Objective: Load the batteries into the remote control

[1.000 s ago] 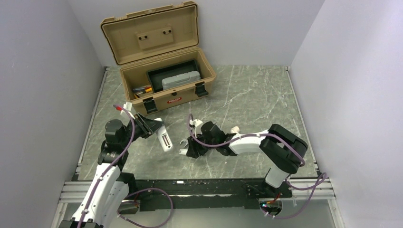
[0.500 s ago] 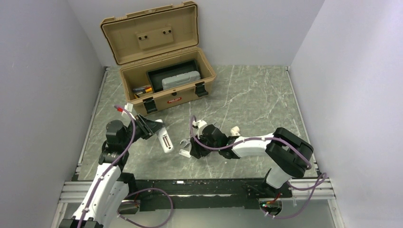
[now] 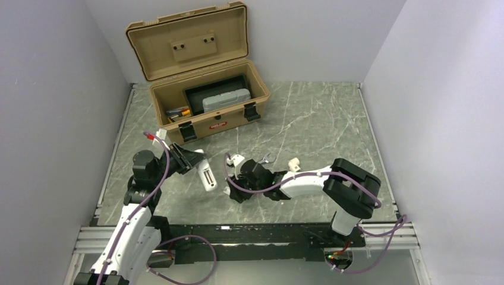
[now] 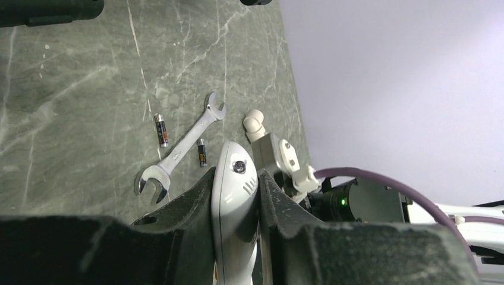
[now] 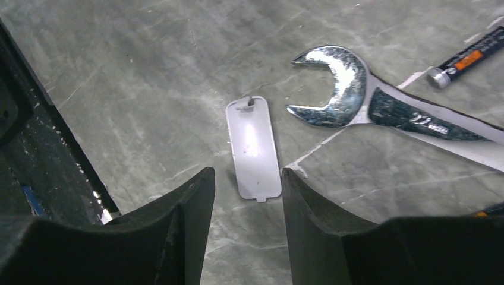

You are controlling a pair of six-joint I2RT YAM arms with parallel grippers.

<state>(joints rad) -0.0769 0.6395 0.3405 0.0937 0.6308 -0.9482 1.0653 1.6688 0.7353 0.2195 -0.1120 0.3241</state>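
The tan toolbox point(image 3: 202, 77) stands open at the back of the bench point(image 3: 321, 113); its red label is too small to read. The left hand point(image 4: 236, 196) grips the remote control point(image 3: 207, 177), whose long axis points toward the front edge of the bench. The right hand hangs part-open over a white cover plate point(image 5: 252, 148). The wrench point(image 5: 380, 107) beside it seems stamped 22. The batteries point(image 4: 160, 129) flank it, nearer the right arm.

remote control point(image 3: 207, 177) — white, recess up, held | batteries point(image 4: 160, 130) — two, lying loose

Two batteries point(image 4: 160, 129), one wrench point(image 4: 183, 145), one remote control point(image 4: 236, 190)
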